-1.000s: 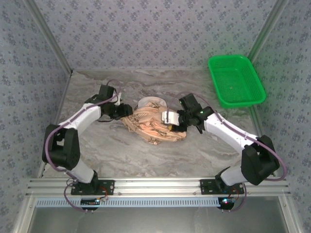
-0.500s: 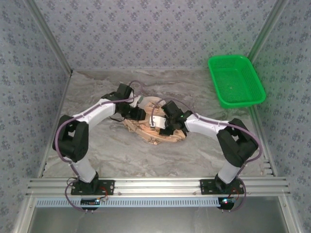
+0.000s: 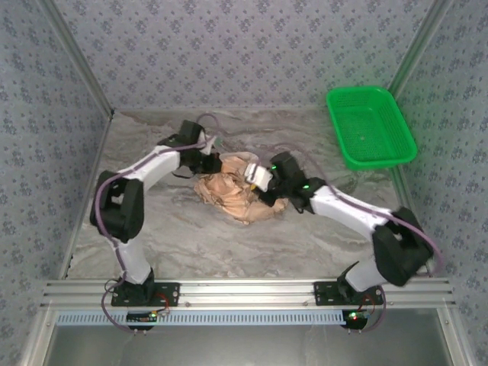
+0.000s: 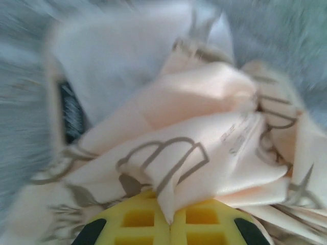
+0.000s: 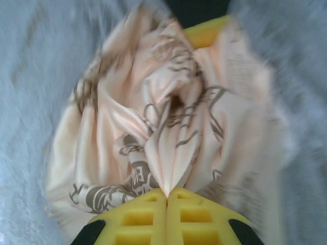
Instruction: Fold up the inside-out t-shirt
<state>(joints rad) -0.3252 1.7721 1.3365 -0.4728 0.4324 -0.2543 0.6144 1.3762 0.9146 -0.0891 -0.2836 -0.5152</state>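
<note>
The inside-out t-shirt lies bunched in a peach heap with brown emblems at the table's middle. My left gripper sits at its upper left edge, yellow pads shut on a pinched fold of the t-shirt. My right gripper is at the heap's right side, its pads shut on another fold of the t-shirt. In the right wrist view, the left gripper's yellow pad peeks over the far side of the cloth. A pale inner panel shows in the left wrist view.
A green plastic basket stands at the back right of the marbled table. Patterned walls enclose the back and both sides. An aluminium rail runs along the near edge.
Both grippers moved toward the back, the left one rightward, the right one leftward. The t-shirt heap was drawn tighter and shifted slightly back with them.
</note>
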